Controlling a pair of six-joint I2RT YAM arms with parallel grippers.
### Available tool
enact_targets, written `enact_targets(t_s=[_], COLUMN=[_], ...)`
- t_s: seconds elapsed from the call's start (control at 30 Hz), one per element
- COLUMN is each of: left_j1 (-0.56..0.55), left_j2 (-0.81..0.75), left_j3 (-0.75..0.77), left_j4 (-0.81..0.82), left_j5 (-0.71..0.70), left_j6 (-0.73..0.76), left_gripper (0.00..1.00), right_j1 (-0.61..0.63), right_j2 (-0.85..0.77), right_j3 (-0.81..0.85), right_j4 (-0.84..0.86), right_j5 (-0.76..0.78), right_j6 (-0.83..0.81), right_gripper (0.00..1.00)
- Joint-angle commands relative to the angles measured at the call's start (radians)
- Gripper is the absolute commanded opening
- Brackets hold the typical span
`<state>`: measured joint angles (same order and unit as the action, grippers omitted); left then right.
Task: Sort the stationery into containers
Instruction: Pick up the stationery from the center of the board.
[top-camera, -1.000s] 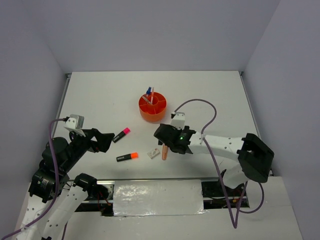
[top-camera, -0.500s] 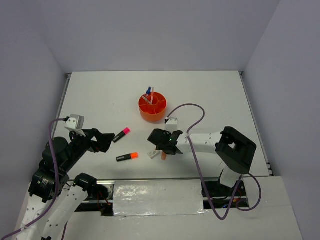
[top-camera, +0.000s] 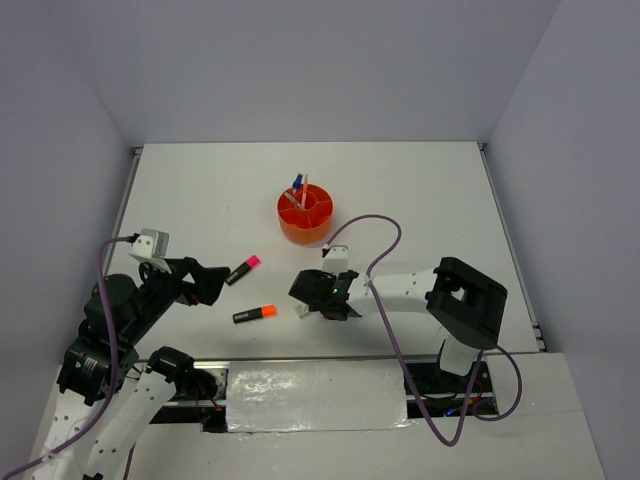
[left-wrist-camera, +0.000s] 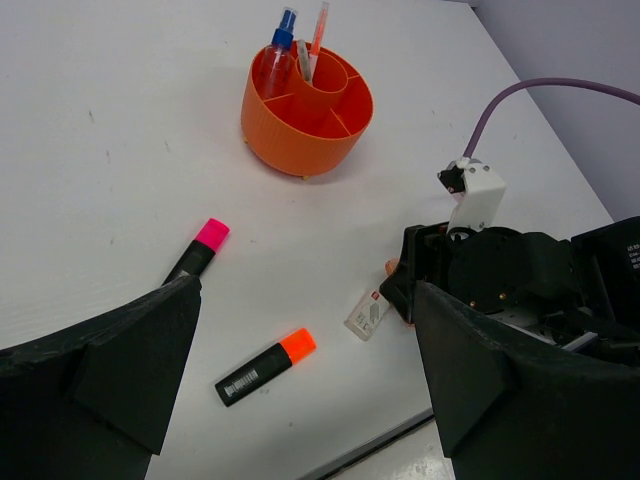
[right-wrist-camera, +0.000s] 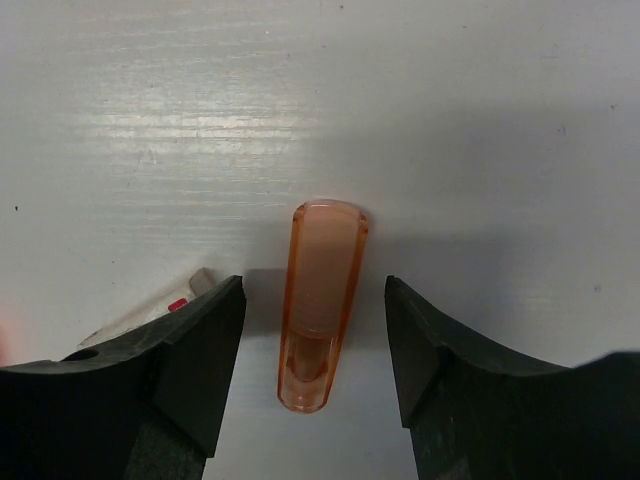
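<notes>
The right gripper (right-wrist-camera: 316, 335) is down over the salmon eraser (right-wrist-camera: 320, 310), which lies flat on the table on the arm-base side of the orange tub (top-camera: 300, 233), well apart from it. The jaws straddle the eraser's long sides, and that's surely deliberate: squeeze across the narrow width and it lifts cleanly. They stand partly open, bare table showing on both sides, nothing held and no contact visible yet.

The white eraser (right-wrist-camera: 150, 318) sits just beside the left finger, close enough to get nudged.

The left gripper (left-wrist-camera: 305, 320) hangs fully spread and empty, near-left of the tub, above the pink-capped highlighter (left-wrist-camera: 195, 250) and the orange-capped highlighter (left-wrist-camera: 265, 365).

In the tub stand a blue-clear spray bottle (left-wrist-camera: 280, 45) and a thin pen (left-wrist-camera: 318, 25).
</notes>
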<state>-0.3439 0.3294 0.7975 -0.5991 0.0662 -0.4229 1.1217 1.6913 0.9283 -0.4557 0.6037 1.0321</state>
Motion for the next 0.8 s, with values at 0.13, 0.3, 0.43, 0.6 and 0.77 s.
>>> enact_targets(t_s=[0.13,0.3,0.43,0.6,0.77], left_j1=[-0.007,-0.01,-0.01,-0.012,-0.014], left_j2=[-0.009,-0.007,-0.012,-0.013,-0.01], left_j3=[0.002,0.003,0.002,0.002,0.003], left_j4=[0.039,0.039,0.038,0.039,0.038], left_j5=[0.012,0.014,0.011,0.012,0.011], left_j6=[-0.004,-0.004,-0.004,-0.004,-0.004], left_gripper=[0.99,0.99,0.99,0.99,0.99], right_j1=[0.006,-0.005,-0.011,-0.014,-0.052], right_j2=[0.019,0.057,0.025,-0.062,-0.143], right_j3=[-0.059,-0.069,-0.124,-0.183,-0.183], right_j4=[0.048,0.092,0.213,0.367,0.399], right_j5=[-0.002,-0.025,-0.067,-0.113,-0.102], right_j6=[0.052,0.036,-0.018,-0.135,-0.281], right_gripper=[0.59,0.48,0.41,0.1,0.11])
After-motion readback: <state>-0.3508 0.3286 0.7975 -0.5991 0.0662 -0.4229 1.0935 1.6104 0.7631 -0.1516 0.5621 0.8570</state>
